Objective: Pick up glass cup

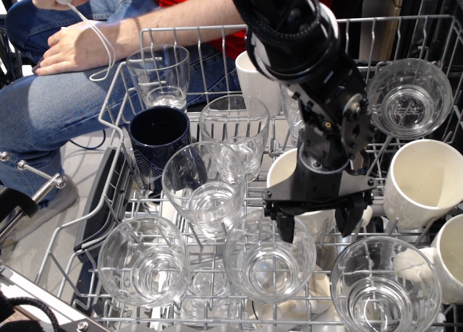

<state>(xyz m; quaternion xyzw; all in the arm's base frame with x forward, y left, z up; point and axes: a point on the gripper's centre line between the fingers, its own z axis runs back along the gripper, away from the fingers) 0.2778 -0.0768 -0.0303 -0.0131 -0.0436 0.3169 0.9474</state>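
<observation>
The dish rack (123,82) is packed tight, so the surface leaves the arm (304,50) little room to err. The arm reaches down from above with its jaws (312,225) spread wide, two dark fingers pointing down over the front row.

The glass cup (269,256) sits just below the jaws and a little toward their left finger, its rim close under that fingertip. I'd guess that is the target, though from this angle I can't tell whether the finger is inside the rim or just behind it.

The white mug (307,194) stands right behind the jaws, partly hidden by them, and another round glass (385,285) sits just off the right finger. A crooked descent could knock the mug or land a finger on a rim. Wet, rounded glass could also squirt out as the jaws close.
</observation>
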